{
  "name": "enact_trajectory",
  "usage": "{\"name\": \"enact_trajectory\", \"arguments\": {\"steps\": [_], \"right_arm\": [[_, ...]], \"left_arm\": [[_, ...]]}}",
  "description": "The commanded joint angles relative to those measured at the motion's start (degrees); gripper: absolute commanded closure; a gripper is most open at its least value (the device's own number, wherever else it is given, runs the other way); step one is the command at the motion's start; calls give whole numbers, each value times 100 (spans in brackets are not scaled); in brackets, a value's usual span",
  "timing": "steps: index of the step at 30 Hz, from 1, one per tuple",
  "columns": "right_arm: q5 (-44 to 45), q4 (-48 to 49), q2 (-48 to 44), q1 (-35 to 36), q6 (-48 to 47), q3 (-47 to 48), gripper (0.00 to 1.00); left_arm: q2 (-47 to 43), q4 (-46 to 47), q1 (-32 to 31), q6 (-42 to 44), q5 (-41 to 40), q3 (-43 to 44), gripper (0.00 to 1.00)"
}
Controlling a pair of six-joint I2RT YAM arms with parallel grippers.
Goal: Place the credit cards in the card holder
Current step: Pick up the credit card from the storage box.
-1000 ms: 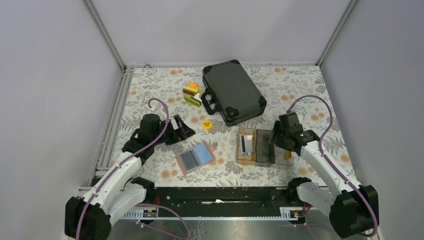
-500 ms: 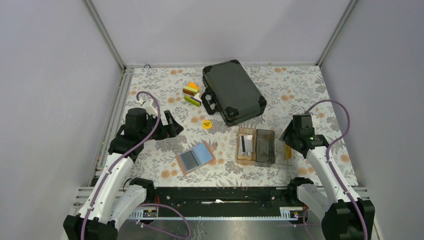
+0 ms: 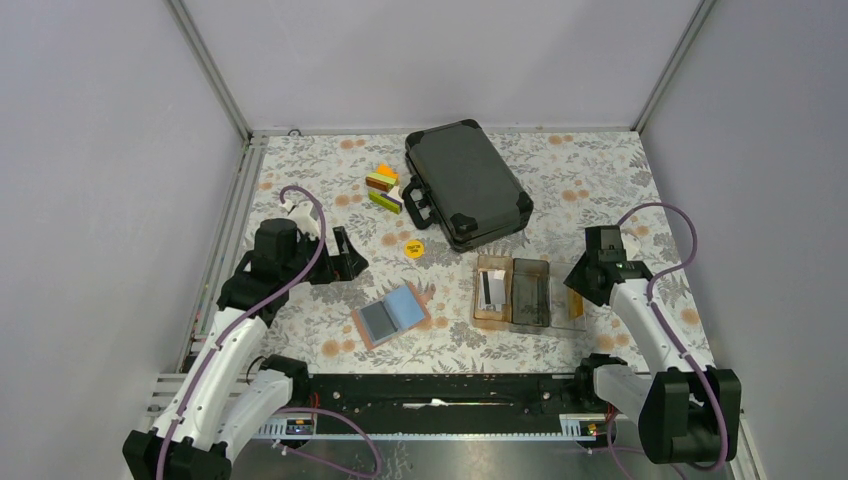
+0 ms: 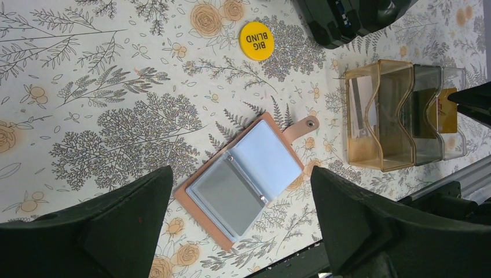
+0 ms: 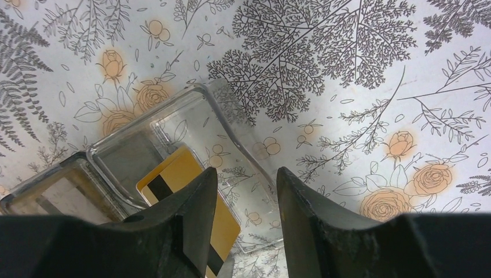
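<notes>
My right tool (image 5: 246, 174) hangs over the end compartment of the clear tray (image 5: 231, 95), its jaws a narrow gap apart with nothing between them. The orange-yellow card (image 5: 171, 174) lies in that compartment, one corner hidden behind my finger, so I cannot tell whether I touch it. A white-grey card (image 4: 365, 107) stands in the amber compartment at the other end of the tray.

My left tool (image 4: 240, 172) is spread wide and empty above the card holder (image 3: 391, 314), which lies open like a book on the tabletop (image 5: 347, 58), pockets up, just beside the tray.

I judge the card to be light, stiff and slick, and too thin to scoop off a flat floor. I would pinch it across its faces at the free short edge, clear of the tray walls. The holder looks light and may slide, so it needs pinning.
</notes>
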Motion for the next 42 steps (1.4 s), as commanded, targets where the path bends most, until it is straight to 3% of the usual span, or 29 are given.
{"name": "enact_trajectory", "arguments": {"steps": [1, 25, 42], "right_arm": [[-3, -118, 142, -38, -51, 215, 51], [-463, -89, 34, -33, -17, 97, 67], [-484, -289, 68, 59, 106, 172, 62]], "left_arm": [[-73, 77, -25, 90, -156, 210, 6], [-28, 217, -26, 3, -32, 195, 5], [-46, 293, -26, -50, 68, 149, 4]]}}
